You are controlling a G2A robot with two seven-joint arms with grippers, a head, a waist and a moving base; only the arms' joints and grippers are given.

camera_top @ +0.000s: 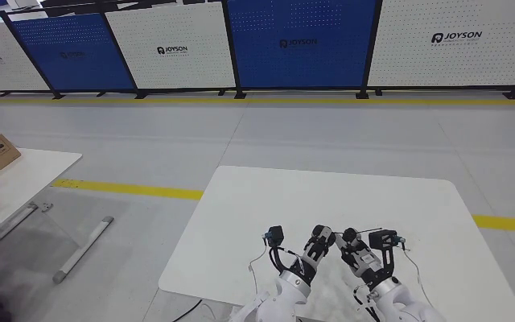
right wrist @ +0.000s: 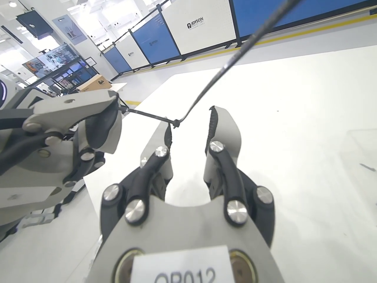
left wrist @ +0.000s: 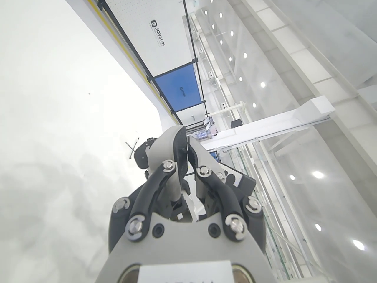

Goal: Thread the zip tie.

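You have the zip tie (right wrist: 147, 115) pinched in the left gripper (right wrist: 116, 101), while the right gripper (right wrist: 191, 117) stands wide open beside it.

In the right wrist view, the left claw's tips are closed on one end of the black tie. From there the tie runs across to its small head, at the tip of one of your right fingers (right wrist: 157, 142); it seems to touch there, though the angle leaves that unsure. Past the head, the long strap curves up and away above the white table (right wrist: 294, 104). Your right jaws gape with nothing between them. The left wrist view shows the left pads pressed together. From the top, both grippers sit close together over the table's near edge.
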